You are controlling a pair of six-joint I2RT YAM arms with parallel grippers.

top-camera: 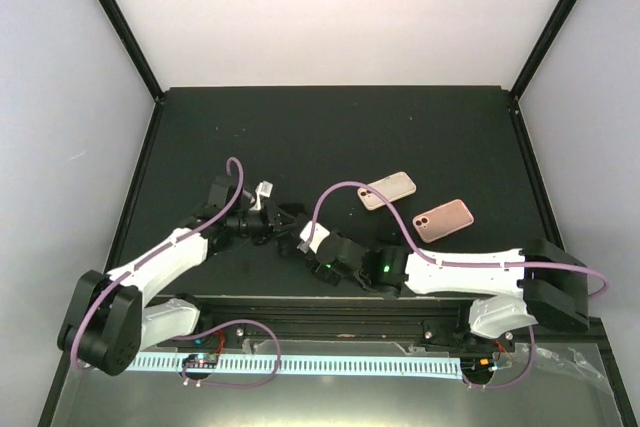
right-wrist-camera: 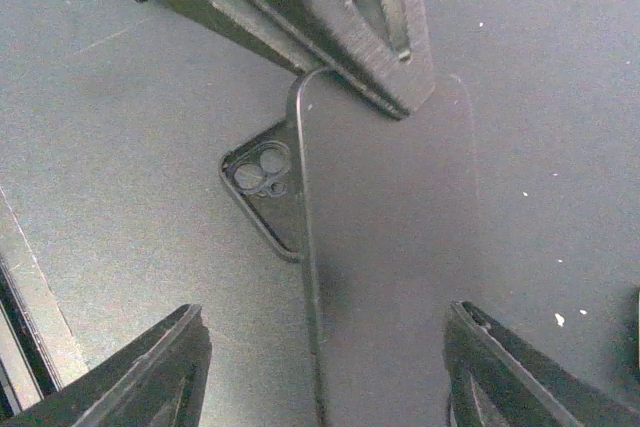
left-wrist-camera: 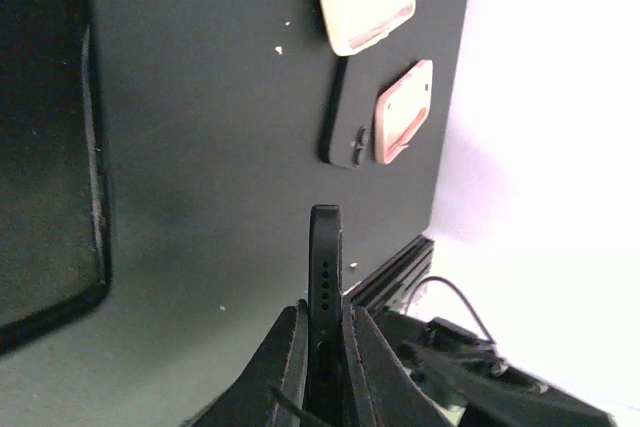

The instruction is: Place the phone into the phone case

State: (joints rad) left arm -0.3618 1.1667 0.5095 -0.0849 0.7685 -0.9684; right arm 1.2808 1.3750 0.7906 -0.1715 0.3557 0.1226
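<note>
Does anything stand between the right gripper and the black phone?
Nothing visible does. The right gripper is open toward the black phone, which only the left gripper clamps at its far end.

Soft even light, faint shadows

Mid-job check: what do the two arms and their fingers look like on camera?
The left arm and right arm have white links, black joints and looping purple cables. Fingers are black and wedge-shaped. A small green light glows on the right arm.
</note>
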